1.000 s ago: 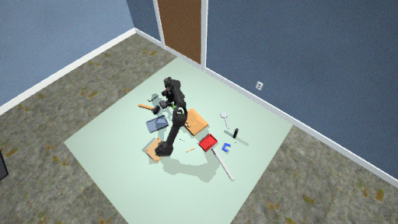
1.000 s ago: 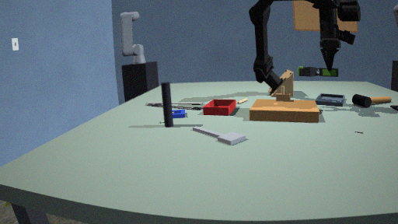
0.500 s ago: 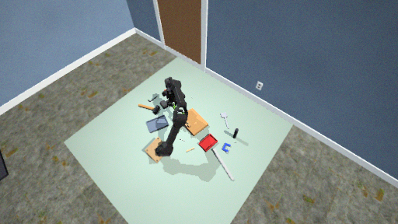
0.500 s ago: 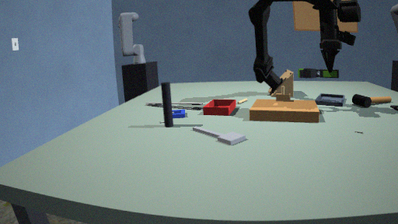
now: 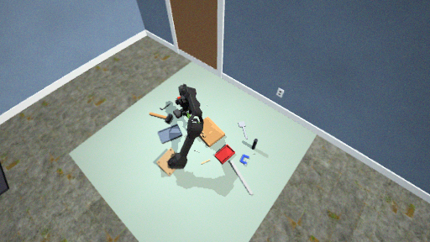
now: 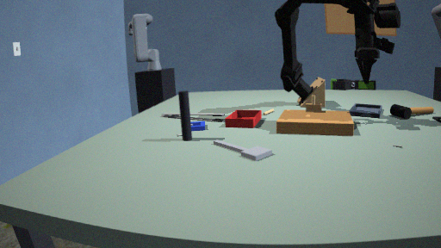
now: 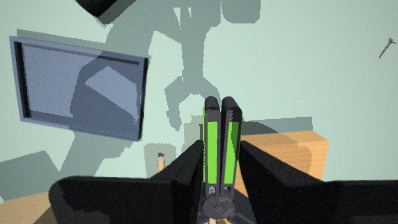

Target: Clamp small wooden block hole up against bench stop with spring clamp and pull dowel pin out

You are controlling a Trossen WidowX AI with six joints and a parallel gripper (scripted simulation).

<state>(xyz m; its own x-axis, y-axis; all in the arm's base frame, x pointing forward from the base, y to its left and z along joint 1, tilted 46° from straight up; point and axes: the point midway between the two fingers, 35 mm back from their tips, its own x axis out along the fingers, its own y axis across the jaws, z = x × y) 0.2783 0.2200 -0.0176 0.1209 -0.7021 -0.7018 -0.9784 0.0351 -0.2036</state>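
My gripper is shut on the spring clamp, a black clamp with green faces whose two jaws point sideways. In the exterior view the gripper hangs high above the table, behind the right end of the wooden board. The board also shows in the wrist view, below and to the right of the clamp. A small upright dowel pin stands in a small wooden block at the board's far edge; the pin shows in the wrist view, left of the clamp. I cannot make out the bench stop.
A blue-grey tray lies left of the clamp. A mallet lies to the right. A red box, a black cylinder, a blue piece and a grey T-shaped tool lie left of the board. A screw lies loose.
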